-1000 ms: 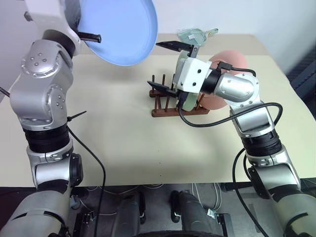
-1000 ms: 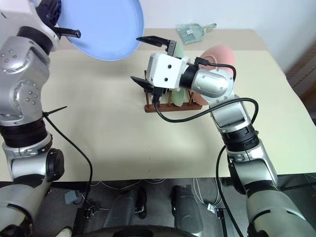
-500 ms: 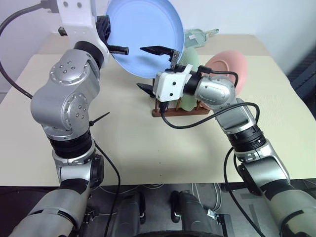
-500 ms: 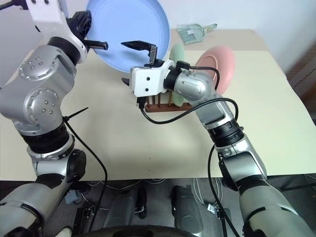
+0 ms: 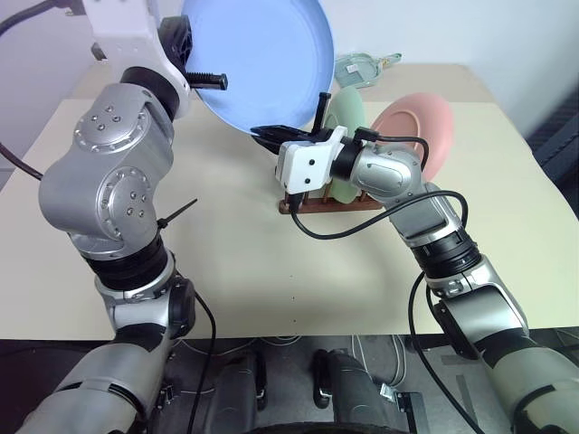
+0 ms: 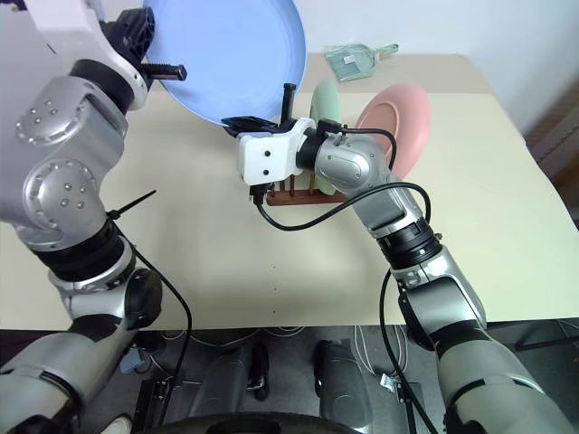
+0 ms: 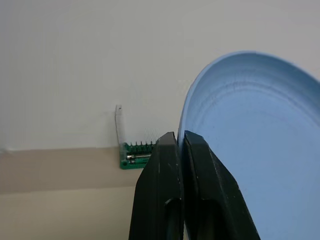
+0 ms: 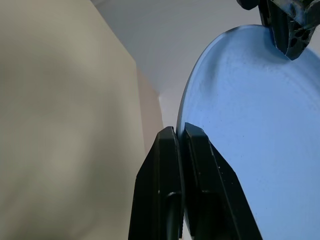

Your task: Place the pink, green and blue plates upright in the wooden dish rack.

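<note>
Blue plate [image 5: 262, 63] sits in the upper left of the left eye view, lifted off the table and tilted nearly on edge, its hollow face turned toward us. At the plate's left rim we see the left gripper [image 5: 204, 80], its two black fingers pressed onto the rim; in the left wrist view [image 7: 176, 145] those fingers stand nearly together with the plate's edge pinched between them. Behind the fingers in that wrist view we make out a green bit holder [image 7: 136, 156] at the far edge of the table, against the white wall.

Moving right, at the plate's lower rim near the upper centre of the frame, the right gripper [image 5: 271, 136] reaches in from the right. In the right wrist view [image 8: 177, 132] its fingers are pressed together on the plate's rim, so both grippers pinch the same plate, one at each side.

Just right of centre, the wooden dish rack [image 5: 312, 201] stands on the cream table [image 5: 235, 262], partly hidden by the right wrist. The green plate [image 5: 348, 113] stands upright in it, and the pink plate [image 5: 425, 127] stands upright just to the right of the green one. At the top, right of centre, a pale green dustpan [image 5: 362, 65] lies at the table's far edge.
</note>
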Controlling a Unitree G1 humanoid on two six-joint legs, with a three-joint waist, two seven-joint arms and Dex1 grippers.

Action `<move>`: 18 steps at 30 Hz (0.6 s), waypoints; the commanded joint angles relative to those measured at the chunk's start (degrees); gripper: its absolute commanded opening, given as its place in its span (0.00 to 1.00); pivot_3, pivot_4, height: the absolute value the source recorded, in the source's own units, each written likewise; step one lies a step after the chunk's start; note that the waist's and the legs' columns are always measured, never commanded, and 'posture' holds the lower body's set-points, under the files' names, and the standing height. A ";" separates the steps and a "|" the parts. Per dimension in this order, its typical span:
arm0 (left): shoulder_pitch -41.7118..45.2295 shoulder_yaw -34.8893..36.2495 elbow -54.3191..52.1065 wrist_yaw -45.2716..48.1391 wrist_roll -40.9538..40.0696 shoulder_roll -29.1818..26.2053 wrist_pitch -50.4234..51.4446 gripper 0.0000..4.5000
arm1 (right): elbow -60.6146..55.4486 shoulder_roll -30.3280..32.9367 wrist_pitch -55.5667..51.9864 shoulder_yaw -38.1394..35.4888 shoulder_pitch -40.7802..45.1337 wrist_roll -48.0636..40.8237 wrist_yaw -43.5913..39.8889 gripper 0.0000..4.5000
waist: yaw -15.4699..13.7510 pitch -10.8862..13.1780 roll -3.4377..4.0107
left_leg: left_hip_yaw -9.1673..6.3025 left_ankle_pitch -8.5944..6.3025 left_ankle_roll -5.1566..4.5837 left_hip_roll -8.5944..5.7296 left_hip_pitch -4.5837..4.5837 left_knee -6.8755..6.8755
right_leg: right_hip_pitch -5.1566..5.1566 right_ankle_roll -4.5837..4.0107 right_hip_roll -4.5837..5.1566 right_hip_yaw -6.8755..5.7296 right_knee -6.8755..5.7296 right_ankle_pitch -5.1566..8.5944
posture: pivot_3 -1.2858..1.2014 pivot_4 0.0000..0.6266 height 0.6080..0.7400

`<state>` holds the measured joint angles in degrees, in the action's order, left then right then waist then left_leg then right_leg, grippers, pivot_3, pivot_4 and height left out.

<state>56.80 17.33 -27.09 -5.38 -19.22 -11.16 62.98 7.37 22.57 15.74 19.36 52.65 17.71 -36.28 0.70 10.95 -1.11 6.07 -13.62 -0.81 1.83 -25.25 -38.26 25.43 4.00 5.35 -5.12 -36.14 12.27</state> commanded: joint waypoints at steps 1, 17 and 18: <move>4.13 7.05 -0.52 -1.39 -3.59 2.28 -5.56 0.42 | -2.81 -0.14 0.92 -1.78 0.66 -0.87 0.84 0.00 | 0.00 0.01 -0.02 | -0.01 0.00 0.00 0.00 0.00 -0.01 | 0.00 0.00 0.00 0.00 0.00 0.00 | 0.52 0.24 1.00; -21.07 8.84 8.90 18.89 -2.79 -20.13 -22.30 1.00 | -21.12 -4.34 -30.41 -16.66 0.02 -42.96 -6.82 0.00 | -0.05 -0.01 -0.01 | -0.02 0.04 0.06 0.06 0.12 0.02 | -0.07 -0.04 -0.03 -0.01 -0.08 -0.02 | 0.52 0.24 1.00; -23.46 8.31 8.94 20.95 -3.07 -20.44 -23.86 1.00 | -22.56 -4.49 -33.80 -17.82 -0.27 -46.49 -6.30 0.00 | -0.07 -0.01 -0.01 | -0.02 0.03 0.06 0.05 0.11 0.02 | -0.08 -0.05 0.00 -0.03 -0.08 -0.03 | 0.52 0.24 1.00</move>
<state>34.00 26.75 -16.21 11.27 -21.41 -30.27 43.32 -10.80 18.73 -12.44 4.77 52.28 -21.15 -43.19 0.63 10.93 -1.12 6.04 -13.60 -0.77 1.88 -25.14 -38.25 25.35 3.93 5.36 -5.15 -36.22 12.23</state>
